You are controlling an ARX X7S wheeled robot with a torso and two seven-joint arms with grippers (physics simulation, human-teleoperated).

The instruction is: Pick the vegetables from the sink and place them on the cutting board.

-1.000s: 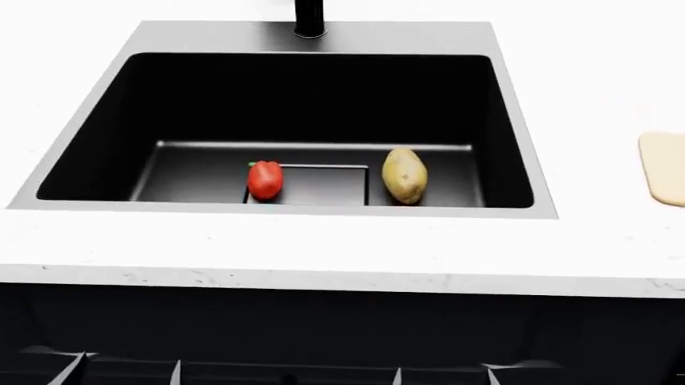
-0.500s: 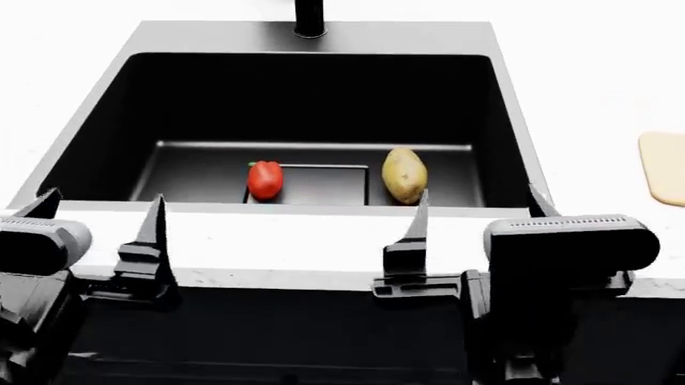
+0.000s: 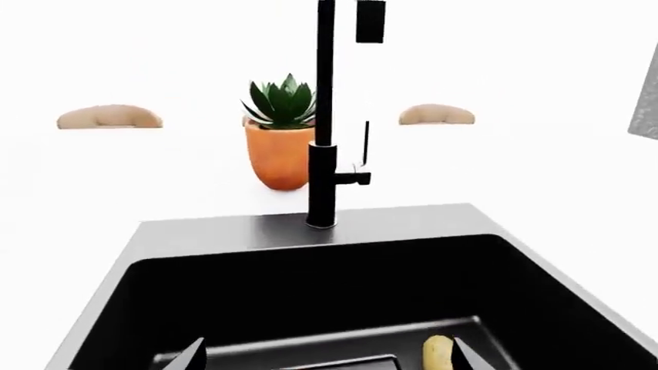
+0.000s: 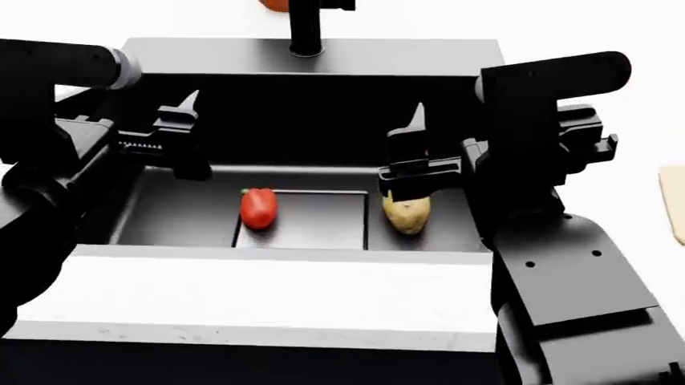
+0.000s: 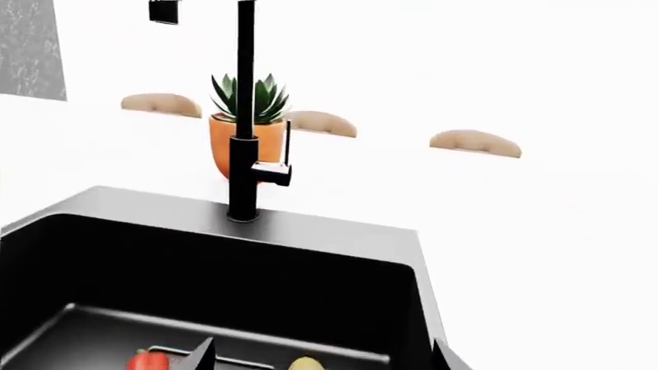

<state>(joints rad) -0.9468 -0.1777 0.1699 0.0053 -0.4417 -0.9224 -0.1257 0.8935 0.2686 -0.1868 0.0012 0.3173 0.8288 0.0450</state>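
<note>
In the black sink [image 4: 300, 58], a small red pepper [image 4: 258, 207] lies on the left end of the drain plate, and a speckled yellow-brown potato [image 4: 407, 213] lies to its right. My left gripper [image 4: 134, 112] hangs open above the basin's left part, well above and left of the pepper. Over the potato hovers my right gripper [image 4: 476, 120], also open and empty. A sliver of the beige cutting board [image 4: 676, 200] shows at the right edge of the counter. Between the left gripper's [image 3: 329, 354] tips I see the potato [image 3: 438, 353]. The right gripper [image 5: 323, 354] frames the potato [image 5: 307, 363], with the pepper [image 5: 147, 360] beside it.
The tall black faucet [image 4: 307, 28] stands at the middle of the sink's back rim. Behind it, a succulent in an orange pot [image 3: 280, 142] sits on the white counter. A white counter strip [image 4: 268, 289] runs along the sink's front.
Both arms came up into view from below and moved forward from the front counter edge to over the basin. The vegetables have not moved.
</note>
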